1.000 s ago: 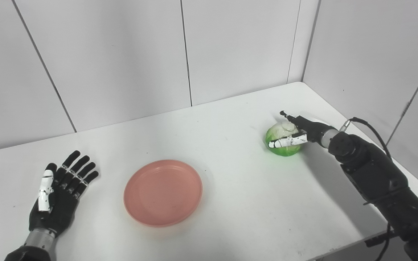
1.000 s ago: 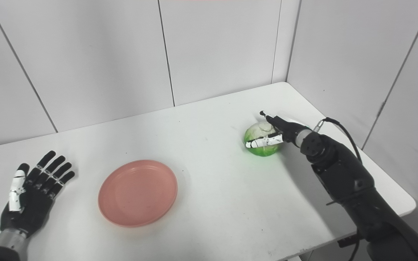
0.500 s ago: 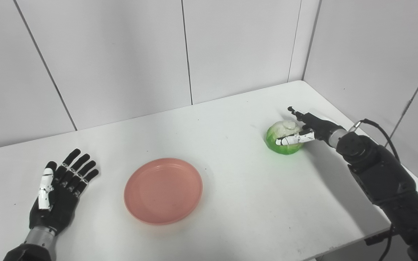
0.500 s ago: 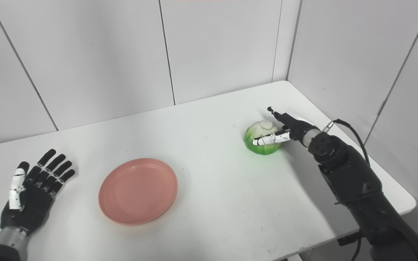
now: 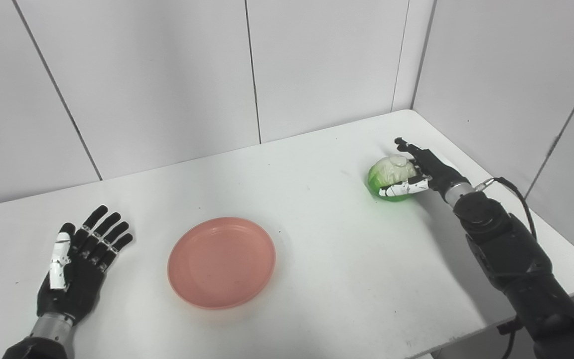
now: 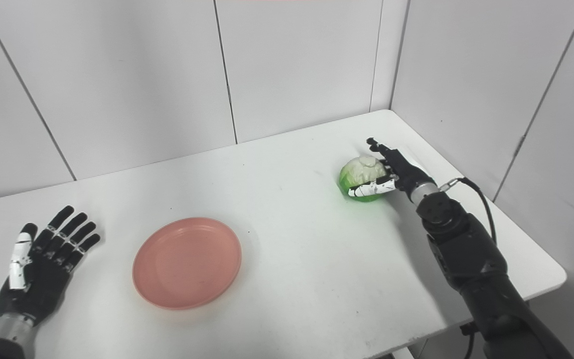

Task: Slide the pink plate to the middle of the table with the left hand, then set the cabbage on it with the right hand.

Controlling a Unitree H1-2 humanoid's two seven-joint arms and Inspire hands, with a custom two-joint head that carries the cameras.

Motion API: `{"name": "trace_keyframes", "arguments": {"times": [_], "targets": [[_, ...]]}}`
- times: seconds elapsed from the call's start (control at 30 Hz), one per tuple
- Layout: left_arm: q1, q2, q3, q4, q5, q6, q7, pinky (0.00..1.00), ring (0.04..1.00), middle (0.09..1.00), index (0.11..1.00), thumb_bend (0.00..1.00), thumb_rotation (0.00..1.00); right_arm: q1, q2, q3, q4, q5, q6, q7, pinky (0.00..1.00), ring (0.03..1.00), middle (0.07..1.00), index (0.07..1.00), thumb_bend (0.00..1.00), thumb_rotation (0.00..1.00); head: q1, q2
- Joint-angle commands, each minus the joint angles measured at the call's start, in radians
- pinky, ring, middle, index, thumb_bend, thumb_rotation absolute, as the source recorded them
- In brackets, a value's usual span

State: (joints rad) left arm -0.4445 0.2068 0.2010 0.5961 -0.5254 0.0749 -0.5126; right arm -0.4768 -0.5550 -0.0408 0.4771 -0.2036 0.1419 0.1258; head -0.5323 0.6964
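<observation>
The pink plate (image 5: 221, 262) lies flat on the white table (image 5: 317, 249), left of the middle. The green and white cabbage (image 5: 389, 175) is at the right side of the table, near the back corner. My right hand (image 5: 416, 172) is closing around it, the thumb across its front and the fingers reaching over its far side. The cabbage rests on the table. My left hand (image 5: 75, 267) lies open on the table at the far left, fingers spread, a hand's width from the plate and holding nothing.
White wall panels (image 5: 167, 75) close in the table at the back and on the right. The table's right edge (image 5: 556, 234) runs just beyond my right forearm (image 5: 506, 244). Bare tabletop separates the plate and the cabbage.
My right hand has turned and drawn in around the cabbage, and the cabbage has shifted a little farther back with it. The plate and left hand have stayed put; the view shifted slightly.
</observation>
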Motion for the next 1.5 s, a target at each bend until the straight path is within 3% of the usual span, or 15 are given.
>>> {"name": "trace_keyframes", "arguments": {"times": [0.0, 0.2, 0.37, 0.43, 0.6, 0.63, 0.67, 0.73, 0.87, 1.3, 1.37, 1.47], "targets": [[0.060, -0.001, -0.007, 0.033, 0.024, 0.051, 0.025, 0.80, 0.813, 0.815, 0.808, 0.48, 0.88, -0.027, 0.017, 0.034, 0.016, 0.005, -0.006, 0.037, 0.70, 0.791, 0.905, 0.915, 1.00, 0.15, 0.000, 0.001], [0.066, -0.002, -0.012, 0.014, 0.025, 0.055, 0.030, 0.80, 0.808, 0.812, 0.805, 0.48, 0.88, -0.062, 0.015, 0.094, 0.064, -0.011, -0.004, 0.062, 0.77, 0.855, 0.929, 0.916, 1.00, 0.19, 0.001, 0.001], [0.069, -0.002, -0.013, 0.006, 0.022, 0.062, 0.035, 0.80, 0.810, 0.813, 0.805, 0.49, 0.88, -0.082, 0.013, 0.137, 0.084, -0.035, 0.013, 0.060, 0.76, 0.833, 0.895, 0.867, 1.00, 0.17, 0.001, 0.002], [0.069, -0.001, -0.014, 0.007, 0.023, 0.060, 0.035, 0.81, 0.818, 0.820, 0.813, 0.48, 0.90, -0.087, 0.013, 0.153, 0.088, -0.054, 0.023, 0.049, 0.75, 0.788, 0.822, 0.787, 1.00, 0.11, 0.002, 0.003], [0.064, 0.001, -0.014, 0.027, 0.024, 0.047, 0.029, 0.83, 0.828, 0.828, 0.817, 0.49, 0.91, -0.098, 0.009, 0.201, 0.092, -0.128, 0.072, 0.034, 0.72, 0.695, 0.681, 0.652, 0.94, 0.07, 0.006, 0.004], [0.064, 0.000, -0.014, 0.027, 0.024, 0.046, 0.028, 0.81, 0.817, 0.818, 0.809, 0.49, 0.91, -0.100, 0.009, 0.208, 0.095, -0.140, 0.078, 0.032, 0.62, 0.603, 0.613, 0.556, 0.69, 0.11, 0.006, 0.004], [0.065, 0.000, -0.015, 0.024, 0.025, 0.045, 0.028, 0.80, 0.813, 0.815, 0.806, 0.49, 0.91, -0.102, 0.010, 0.217, 0.097, -0.158, 0.087, 0.027, 0.58, 0.571, 0.589, 0.523, 0.61, 0.12, 0.006, 0.004], [0.065, -0.001, -0.014, 0.018, 0.023, 0.049, 0.029, 0.80, 0.813, 0.816, 0.805, 0.49, 0.91, -0.103, 0.011, 0.225, 0.099, -0.177, 0.096, 0.019, 0.47, 0.475, 0.489, 0.513, 0.55, 0.02, 0.006, 0.004], [0.066, -0.001, -0.015, 0.012, 0.022, 0.050, 0.028, 0.80, 0.814, 0.817, 0.807, 0.49, 0.91, -0.103, 0.012, 0.227, 0.102, -0.188, 0.103, 0.008, 0.41, 0.437, 0.458, 0.513, 0.53, 0.00, 0.006, 0.004], [0.062, -0.002, -0.015, 0.027, 0.023, 0.043, 0.026, 0.80, 0.812, 0.815, 0.805, 0.50, 0.89, -0.083, 0.022, 0.177, 0.082, -0.164, 0.103, -0.040, 0.43, 0.468, 0.480, 0.494, 0.53, 0.00, 0.014, -0.002], [0.062, -0.006, -0.013, 0.025, 0.021, 0.050, 0.035, 0.80, 0.811, 0.812, 0.803, 0.50, 0.87, -0.074, 0.027, 0.155, 0.054, -0.153, 0.106, -0.054, 0.39, 0.405, 0.499, 0.528, 0.52, 0.00, 0.019, -0.005], [0.060, -0.011, -0.013, 0.030, 0.021, 0.045, 0.032, 0.81, 0.818, 0.819, 0.811, 0.49, 0.89, -0.054, 0.029, 0.123, -0.045, -0.147, 0.121, -0.068, 0.38, 0.391, 0.494, 0.540, 0.51, 0.00, 0.031, -0.010]]}}
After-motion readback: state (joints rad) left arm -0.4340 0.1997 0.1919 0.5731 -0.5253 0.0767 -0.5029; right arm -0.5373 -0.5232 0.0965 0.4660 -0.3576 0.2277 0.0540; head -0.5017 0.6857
